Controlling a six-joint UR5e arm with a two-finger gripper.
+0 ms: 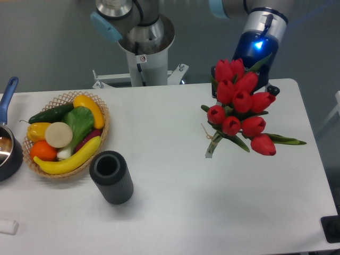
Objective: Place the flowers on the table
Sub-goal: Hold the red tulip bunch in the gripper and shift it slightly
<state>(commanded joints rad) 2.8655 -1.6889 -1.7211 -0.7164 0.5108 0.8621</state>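
The flowers [241, 114] are a bunch of red tulips with green stems tied with tan string [211, 136]. They hang tilted over the right half of the white table [175, 212], blooms up toward the arm and stem ends [210, 153] well above the tabletop. My gripper [251, 87] comes down from the blue-lit wrist [257, 45] at the back right. It is mostly hidden behind the blooms. Only a dark finger [272, 89] shows beside them. The bunch seems held by it.
A wicker basket [102, 139] of fruit and vegetables sits at the left. A black ribbed cylinder [111, 177] stands in front of it. A pot with a blue handle [7, 146] is at the left edge. The arm's base [143, 53] stands behind the table.
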